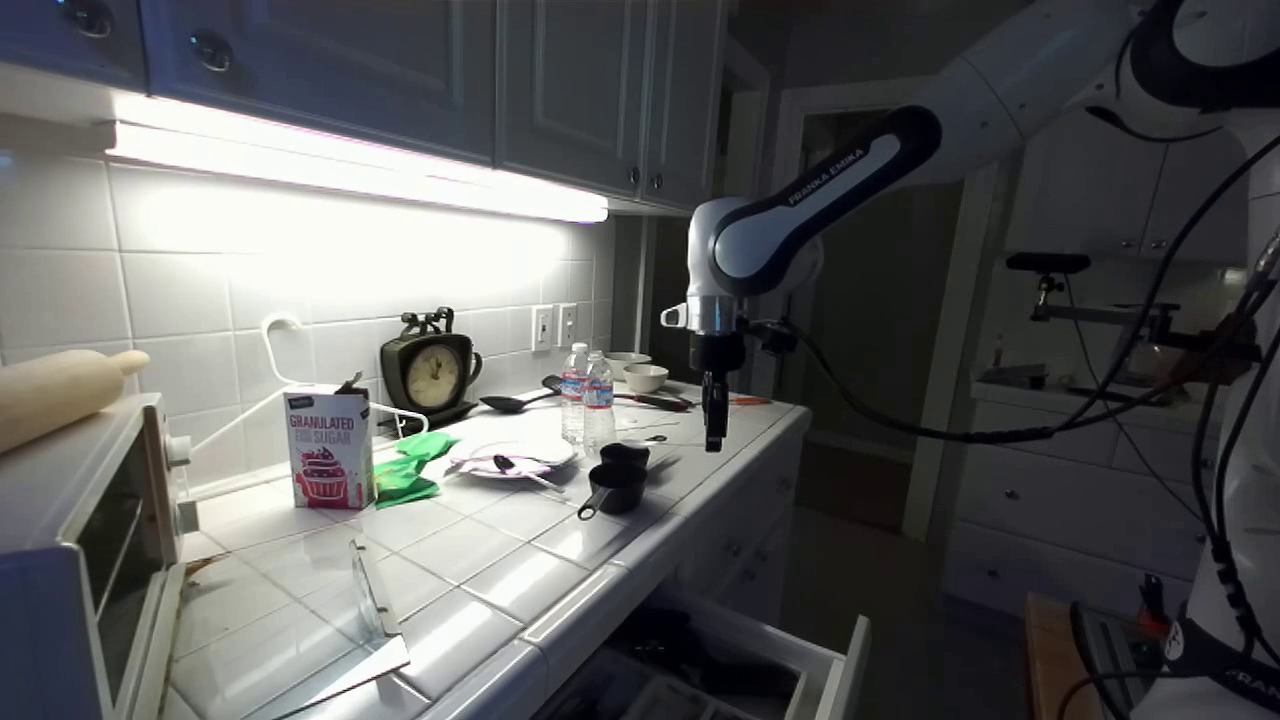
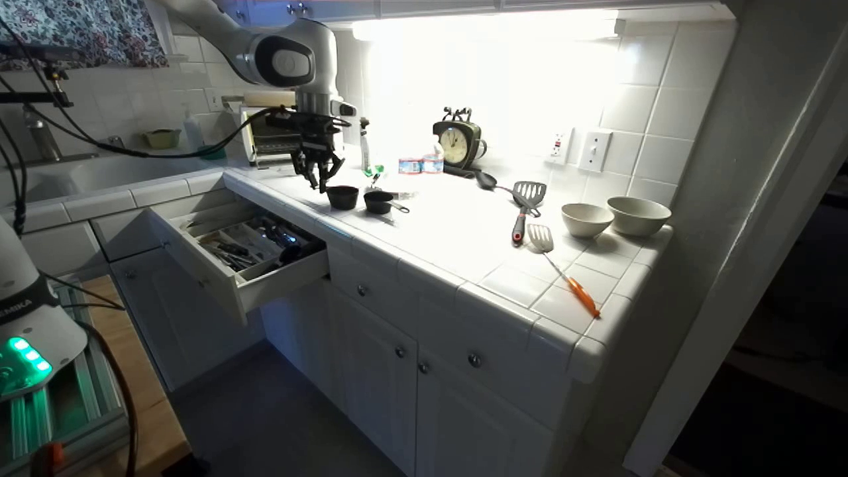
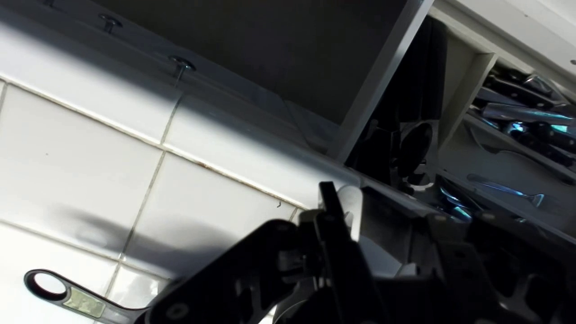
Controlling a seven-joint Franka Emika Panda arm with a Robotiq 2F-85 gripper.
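One cup (image 2: 343,199) noted at four o'clock from our slightly open gripper (image 2: 320,185) in an exterior view; we advise spreading before any grip

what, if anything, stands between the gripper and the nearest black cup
Nothing visible: in both exterior views no object shows between the gripper and the nearest black cup; the other black cup sits beside it, not in between.
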